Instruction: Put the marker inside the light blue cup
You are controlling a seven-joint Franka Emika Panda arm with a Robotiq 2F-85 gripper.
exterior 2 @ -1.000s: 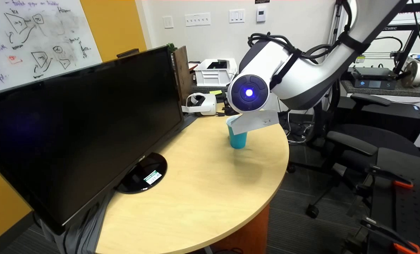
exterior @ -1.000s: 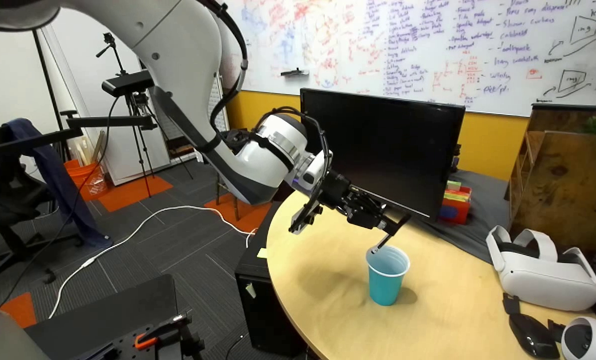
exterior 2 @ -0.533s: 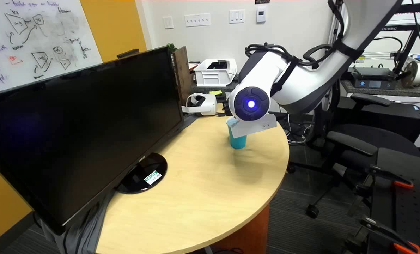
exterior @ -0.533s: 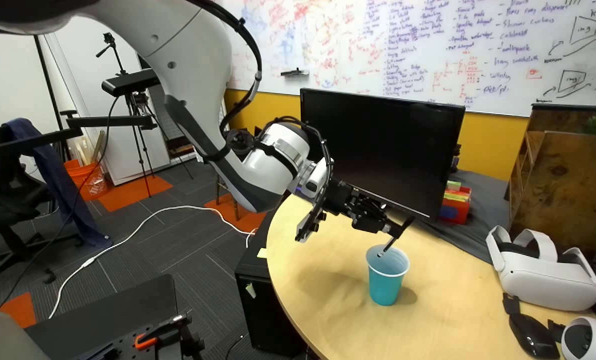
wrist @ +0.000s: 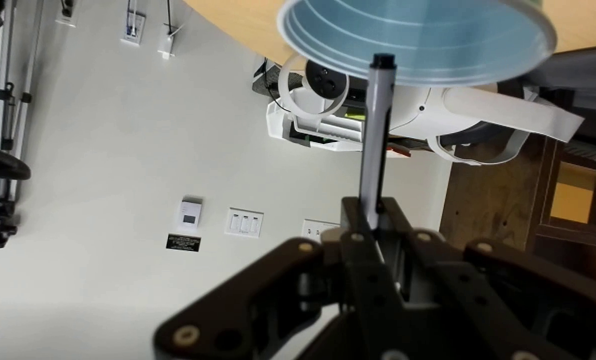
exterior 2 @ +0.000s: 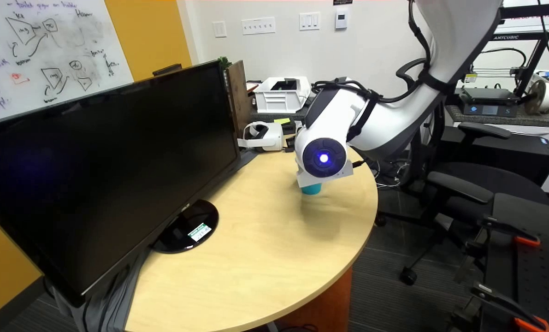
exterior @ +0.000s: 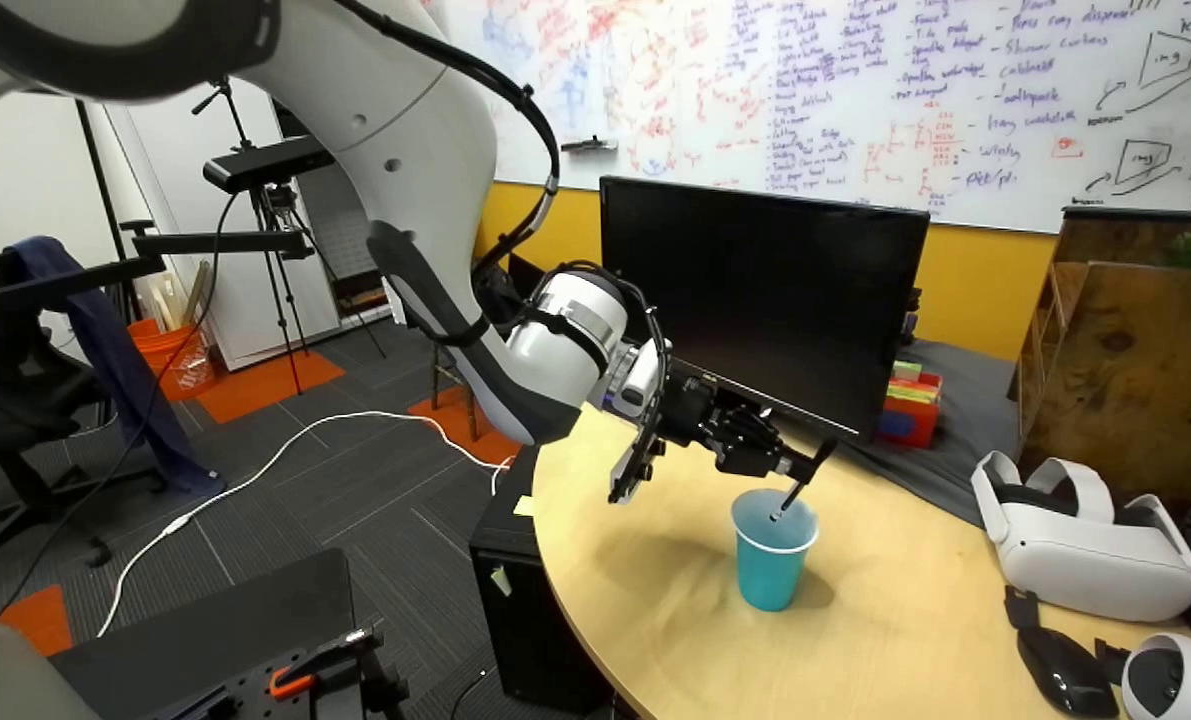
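Observation:
The light blue cup (exterior: 771,572) stands upright on the round table. It also shows in an exterior view (exterior 2: 311,189), mostly hidden behind the wrist, and in the wrist view (wrist: 428,45), mouth facing the camera. My gripper (exterior: 803,466) is shut on the marker (exterior: 789,501), above and behind the cup's rim. The marker is tilted, with its lower end over the cup's mouth. In the wrist view the marker (wrist: 376,130) sticks out from between the fingertips (wrist: 373,212), its black end overlapping the cup's rim. I cannot tell whether that end is below the rim.
A black monitor (exterior: 760,310) stands close behind my gripper. A white VR headset (exterior: 1090,540) and a dark pouch (exterior: 1067,672) lie on the table's far side from the arm. A red-orange container (exterior: 910,412) stands beside the monitor. The table edge (exterior: 577,615) is near the cup.
My arm has moved down and, in an exterior view, to the right. The marker's lower end has shifted from the cup's left rim to over its mouth. The cup has not moved.

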